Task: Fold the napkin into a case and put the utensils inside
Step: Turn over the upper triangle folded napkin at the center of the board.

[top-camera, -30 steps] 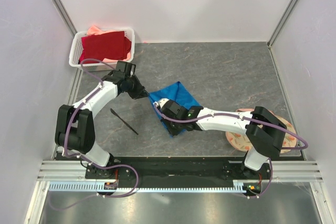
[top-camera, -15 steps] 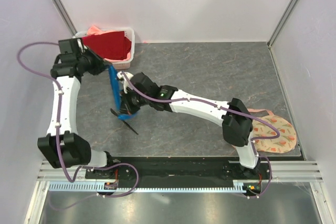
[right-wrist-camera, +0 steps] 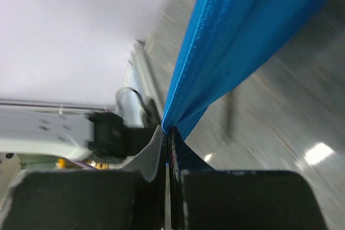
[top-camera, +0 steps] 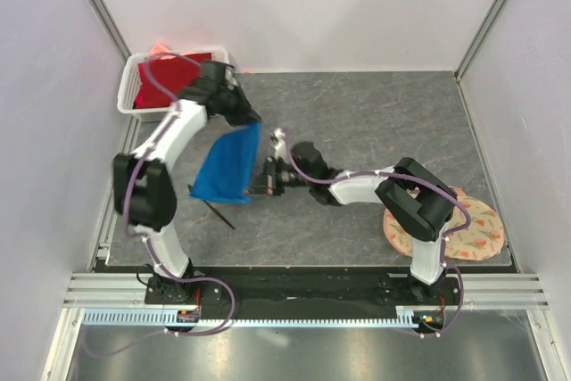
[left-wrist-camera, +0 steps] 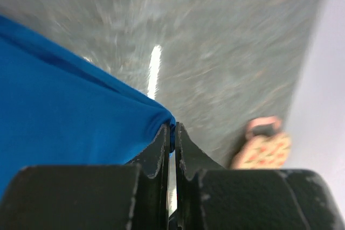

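- Grey marbled table [top-camera: 384, 122] down below, boxed in by pale lilac walls at the far side and on both flanks, with metal posts in the far corners.
- Over to the left arm: up from the near-left base, elbow out by the left edge, forearm slanting toward the far-left corner, wrist turned back to the right.
- Clamped tight there with the left gripper [top-camera: 256, 120] on the top corner of the napkin [top-camera: 223, 167]. Close up from the wrist, black fingers [left-wrist-camera: 156, 154] pressed together with blue cloth nipped at the tips.
- Now the right arm: up from the near-right base, elbow folded above the edge of the peach floral mat [top-camera: 477, 225], forearm stretched long and low to the left across the middle of the table.
- Shut as well at the right gripper [top-camera: 257, 178], pinching the napkin's edge lower down on the same side, with folds of cloth fanning out from the tips.
- Napkin held up between the two grippers, over the left-centre of the table, loose and draped, sagging away leftward to a low corner. Cannot tell whether touching the surface there.
- Counting up: one blue napkin. One black utensil [top-camera: 221, 217] in sight, flat on the table, a bit just behind one tip hidden by the napkin's low corner.
- One white basket [top-camera: 128, 95] in the far-left corner, with one dark red cloth [top-camera: 169, 78] inside.
- One round mat at near right. Two arms, two grippers, purple cables [top-camera: 134, 176] looped along both.
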You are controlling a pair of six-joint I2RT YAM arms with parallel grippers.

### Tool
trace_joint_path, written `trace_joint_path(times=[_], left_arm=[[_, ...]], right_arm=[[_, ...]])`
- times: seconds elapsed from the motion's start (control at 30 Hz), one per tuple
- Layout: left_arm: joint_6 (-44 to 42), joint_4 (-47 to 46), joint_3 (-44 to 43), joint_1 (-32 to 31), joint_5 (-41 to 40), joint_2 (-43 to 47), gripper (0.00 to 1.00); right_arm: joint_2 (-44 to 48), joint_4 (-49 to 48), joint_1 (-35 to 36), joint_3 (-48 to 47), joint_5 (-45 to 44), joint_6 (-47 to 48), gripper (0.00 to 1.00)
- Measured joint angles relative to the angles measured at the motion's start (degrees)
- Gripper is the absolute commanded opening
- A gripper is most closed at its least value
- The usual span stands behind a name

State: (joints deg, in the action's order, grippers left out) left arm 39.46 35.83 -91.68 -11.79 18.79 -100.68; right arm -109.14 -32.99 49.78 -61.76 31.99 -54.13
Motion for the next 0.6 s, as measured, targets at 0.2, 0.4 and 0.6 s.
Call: trace_joint_path(times=[0.2, 0.4, 0.6], left_arm=[[0.0, -5.5, 0.4, -11.9, -3.4, -17.2, 0.04], [0.0, -7.5, -2.7, -18.5, -5.4, -22.8, 0.06], [0.0, -8.9, -4.6, -20.9, -5.4, -23.3, 0.26]], right_arm=[[0.0, -6.1, -6.0, 20.6, 2.8, -2.0, 0.0], [5.6, -4.8, -8.4, 29.4, 1.7, -0.2, 0.0], [11.3, -1.8, -9.0, 32.5, -2.7, 1.7, 0.21]])
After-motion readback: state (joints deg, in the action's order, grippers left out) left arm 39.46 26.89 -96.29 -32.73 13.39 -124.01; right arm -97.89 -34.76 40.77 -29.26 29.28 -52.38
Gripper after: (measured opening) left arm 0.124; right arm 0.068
